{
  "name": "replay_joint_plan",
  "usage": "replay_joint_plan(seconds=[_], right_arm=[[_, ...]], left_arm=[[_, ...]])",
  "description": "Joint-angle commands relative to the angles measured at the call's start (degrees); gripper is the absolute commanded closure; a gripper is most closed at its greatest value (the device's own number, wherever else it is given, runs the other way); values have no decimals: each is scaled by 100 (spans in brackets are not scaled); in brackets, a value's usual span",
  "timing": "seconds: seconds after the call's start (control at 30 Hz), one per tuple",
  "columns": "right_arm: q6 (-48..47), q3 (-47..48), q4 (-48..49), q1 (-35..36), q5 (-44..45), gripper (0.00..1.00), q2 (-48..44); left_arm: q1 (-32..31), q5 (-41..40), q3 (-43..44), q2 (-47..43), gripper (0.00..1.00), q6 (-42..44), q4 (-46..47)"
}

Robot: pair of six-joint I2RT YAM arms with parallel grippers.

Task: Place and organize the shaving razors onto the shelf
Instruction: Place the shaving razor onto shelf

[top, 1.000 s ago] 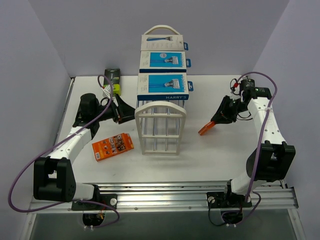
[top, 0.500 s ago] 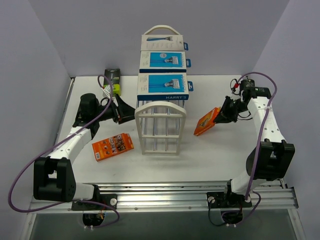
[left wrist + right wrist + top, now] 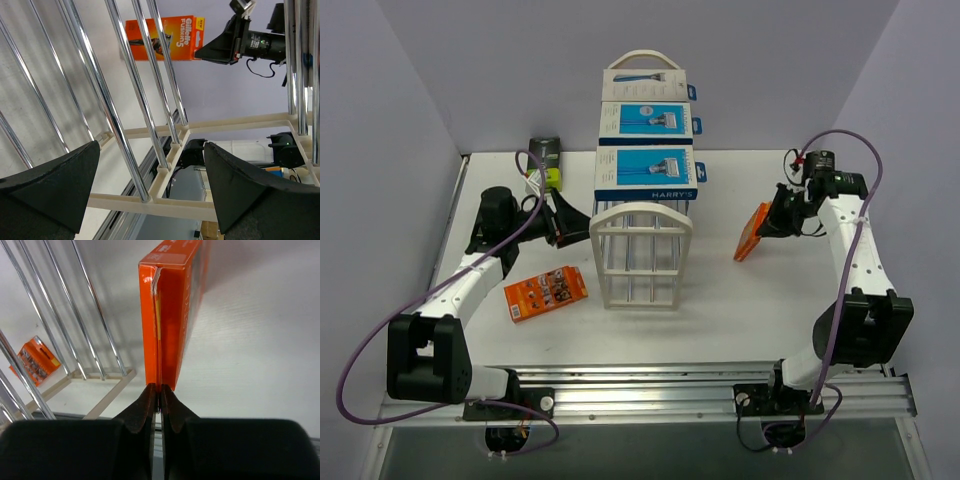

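Right wrist: right gripper (image 3: 159, 389) pinches the orange razor box (image 3: 172, 315) by its near edge, box jutting straight ahead, beside the shelf (image 3: 642, 303). Left gripper (image 3: 150, 150) spread wide.

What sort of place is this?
Probably a lab robot cell: plain lilac walls around a white tabletop, an aluminium mounting rail, one cream-white wire shelf holding blue-and-white razor boxes.

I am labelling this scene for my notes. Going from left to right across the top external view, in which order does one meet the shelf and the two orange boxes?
Flat orange box → shelf → held orange box, pinched in the right gripper.
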Motion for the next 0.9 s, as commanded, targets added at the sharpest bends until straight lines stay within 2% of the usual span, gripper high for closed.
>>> replay_joint_plan(seconds=[0.0,0.2,0.43,0.63,0.87], right_arm=[[-185,480,283,88,480,100,-503],[8,867,898,97,253,100,-750],[465,1157,2075,194,-503,100,-838],[728,947,3077,361,-969,100,-978],[1572,34,4660,431,-2120,100,-1145]], left_arm=[[24,9,67,-45,6,165,169],[6,-52,190,-98,6,437,-59],[-108,-387,313,-169,6,903,-648],[-117,-500,349,-80,6,1017,-806],[-125,-580,366,-28,6,1088,-930]])
